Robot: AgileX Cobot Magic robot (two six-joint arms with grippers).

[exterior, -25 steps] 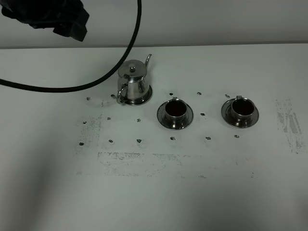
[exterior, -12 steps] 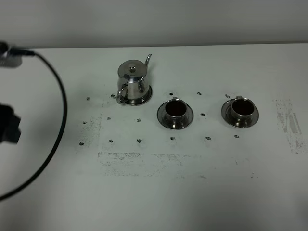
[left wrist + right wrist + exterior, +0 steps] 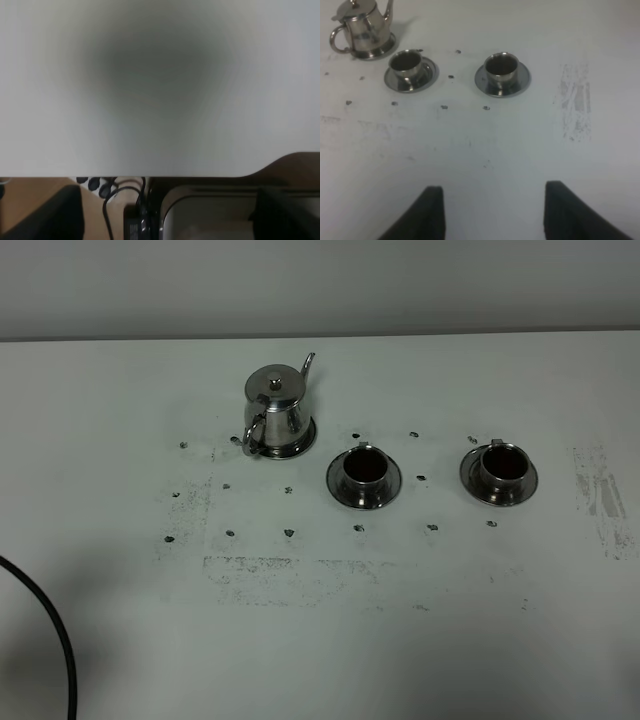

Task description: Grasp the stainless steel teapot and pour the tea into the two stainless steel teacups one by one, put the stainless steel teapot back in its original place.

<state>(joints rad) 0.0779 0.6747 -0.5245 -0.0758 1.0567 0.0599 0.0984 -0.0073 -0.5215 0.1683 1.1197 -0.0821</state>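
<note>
Apparently final step done — shiny steel teapot [image 3: 277,413] set down on white table [image 3: 320,640] | both small steel teacups [image 3: 364,470] [image 3: 500,466] filled | right tool [image 3: 487,207] spread open, nothing held | left tool partly open, nothing held | next: nothing but retreat is judged needed

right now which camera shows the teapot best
The exterior high view: the whole teapot sits unobstructed, spout and handle clear. The right wrist view catches it at the frame edge, lid partly cut off. The left wrist view shows none of it.

The white bench [image 3: 420,640] was scuffed and dotted with small dark marks. The stainless steel teapot [image 3: 277,412] stood upright on it. Right of the teapot and slightly nearer the camera sat the near teacup [image 3: 364,476] on its saucer, and farther right the far teacup [image 3: 499,472], both holding dark liquid. A black cable [image 3: 55,640] lay well left of the teapot, at the bench's near corner.
</note>
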